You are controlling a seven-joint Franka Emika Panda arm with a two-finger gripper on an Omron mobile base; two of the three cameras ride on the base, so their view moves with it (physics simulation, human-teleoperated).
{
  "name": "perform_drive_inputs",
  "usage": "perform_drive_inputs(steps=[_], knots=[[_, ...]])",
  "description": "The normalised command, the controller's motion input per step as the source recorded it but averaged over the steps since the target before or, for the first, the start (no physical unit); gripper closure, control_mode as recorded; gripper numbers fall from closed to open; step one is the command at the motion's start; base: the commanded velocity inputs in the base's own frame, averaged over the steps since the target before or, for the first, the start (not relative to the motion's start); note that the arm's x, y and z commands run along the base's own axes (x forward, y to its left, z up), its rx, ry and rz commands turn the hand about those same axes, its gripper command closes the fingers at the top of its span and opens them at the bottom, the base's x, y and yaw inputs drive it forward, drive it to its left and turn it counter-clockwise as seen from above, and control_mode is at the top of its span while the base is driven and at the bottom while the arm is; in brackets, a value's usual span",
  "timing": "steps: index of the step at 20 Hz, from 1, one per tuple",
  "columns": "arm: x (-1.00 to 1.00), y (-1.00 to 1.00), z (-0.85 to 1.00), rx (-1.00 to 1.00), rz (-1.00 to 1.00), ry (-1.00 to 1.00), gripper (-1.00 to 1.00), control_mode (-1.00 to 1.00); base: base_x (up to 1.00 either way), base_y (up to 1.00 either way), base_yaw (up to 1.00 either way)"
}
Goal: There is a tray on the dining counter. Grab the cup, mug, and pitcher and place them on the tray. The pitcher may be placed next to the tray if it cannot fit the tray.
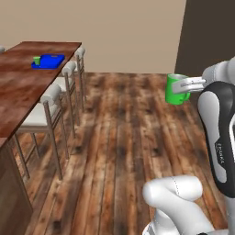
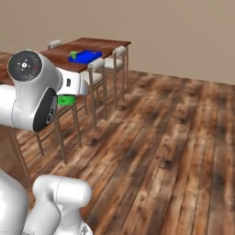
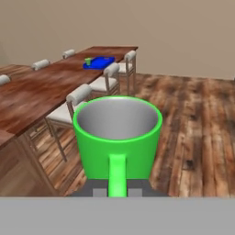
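Progress looks about a third done: the cup (image 1: 36,60) stands on the tray (image 1: 50,62) at the far end of the dining worktop (image 1: 25,85), at the tray's left end as the left base view shows it. The mug (image 1: 175,90) is in transit, carried upright in the air over the wooden floor (image 1: 128,151), well apart from the worktop. The claw (image 3: 117,190) is pinching the mug by its handle, the jaws pressed nearly together on the green loop, with the pale grey inside of the mug facing up in the hand view. Left to do, by my reading: bring the mug to the tray and set it down, then fetch the pitcher.

Most of the tray's blue surface to the right of the cup looks bare, though it is small and far off, so I cannot say how much fits. Stools (image 1: 48,108) line the near side of the worktop, their pale backs rising close to its edge; an approach to the tray should pass above them. The floor on the robot's right lies open.
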Motion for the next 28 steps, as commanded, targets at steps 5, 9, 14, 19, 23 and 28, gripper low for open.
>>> perform_drive_inputs(steps=[5,9,14,19,23,28], knots=[[0.00,0.00,0.00,0.00,0.00,0.00,1.00,1.00,0.69,-0.31,0.19],[0.00,0.00,0.00,0.00,0.00,0.00,1.00,1.00,0.62,-0.28,0.19],[0.00,0.00,0.00,0.00,0.00,0.00,1.00,1.00,0.43,-0.16,0.19],[0.00,0.00,0.00,0.00,0.00,0.00,1.00,1.00,0.30,-0.06,0.19],[0.00,0.00,0.00,0.00,0.00,0.00,1.00,1.00,0.54,-0.21,0.21],[0.00,0.00,0.00,0.00,0.00,0.00,1.00,1.00,0.94,-0.46,0.24]])
